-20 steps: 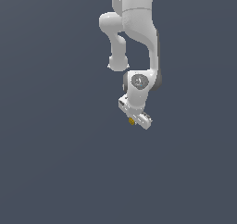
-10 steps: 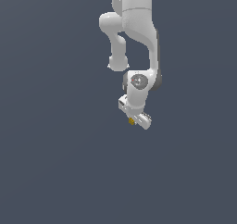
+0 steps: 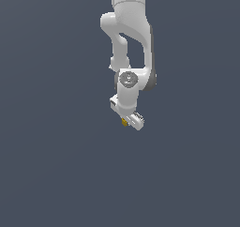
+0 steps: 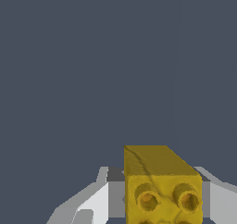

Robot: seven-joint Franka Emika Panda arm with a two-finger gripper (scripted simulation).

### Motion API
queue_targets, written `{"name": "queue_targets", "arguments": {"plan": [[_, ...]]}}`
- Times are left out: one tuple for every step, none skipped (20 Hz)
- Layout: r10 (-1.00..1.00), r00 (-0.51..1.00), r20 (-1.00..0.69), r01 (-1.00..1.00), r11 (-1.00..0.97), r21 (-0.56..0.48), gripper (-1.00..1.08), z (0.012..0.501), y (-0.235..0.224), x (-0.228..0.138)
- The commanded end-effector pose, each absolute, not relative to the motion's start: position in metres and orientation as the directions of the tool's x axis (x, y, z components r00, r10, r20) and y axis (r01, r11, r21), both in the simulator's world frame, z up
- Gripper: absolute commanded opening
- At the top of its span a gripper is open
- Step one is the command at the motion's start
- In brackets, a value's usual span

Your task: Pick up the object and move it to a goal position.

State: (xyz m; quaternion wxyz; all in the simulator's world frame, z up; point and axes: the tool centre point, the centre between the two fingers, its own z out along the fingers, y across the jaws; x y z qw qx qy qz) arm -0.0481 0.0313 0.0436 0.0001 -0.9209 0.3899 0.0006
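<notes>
Yellow block [image 4: 162, 186] — studs toward wrist camera

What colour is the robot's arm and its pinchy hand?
The arm is smooth, rounded and white, with a grey round cap on its wrist joint. The gripper is white too, with flat pale-grey fingers. No cables or markings show.
</notes>
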Motion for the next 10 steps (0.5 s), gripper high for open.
{"name": "queue_targets", "arguments": {"plan": [[-0.719, 0.695, 0.000, -0.719, -0.695, -0.001, -1.00, 0.054, 0.007, -0.044], [-0.719, 0.695, 0.000, -0.719, -0.695, -0.001, -1.00, 0.059, -0.004, -0.042], [-0.719, 0.695, 0.000, -0.719, -0.695, -0.001, -1.00, 0.064, -0.015, -0.040], [-0.719, 0.695, 0.000, -0.719, -0.695, -0.001, -1.00, 0.069, -0.027, -0.038], [-0.719, 0.695, 0.000, -0.719, -0.695, -0.001, -1.00, 0.074, -0.039, -0.036], [-0.719, 0.695, 0.000, -0.719, -0.695, -0.001, -1.00, 0.079, -0.051, -0.034], [-0.719, 0.695, 0.000, -0.719, -0.695, -0.001, -1.00, 0.084, -0.062, -0.032], [-0.719, 0.695, 0.000, -0.719, -0.695, -0.001, -1.00, 0.089, -0.074, -0.030], [-0.719, 0.695, 0.000, -0.719, -0.695, -0.001, -1.00, 0.094, -0.086, -0.028], [-0.719, 0.695, 0.000, -0.719, -0.695, -0.001, -1.00, 0.100, -0.098, -0.026]]}}
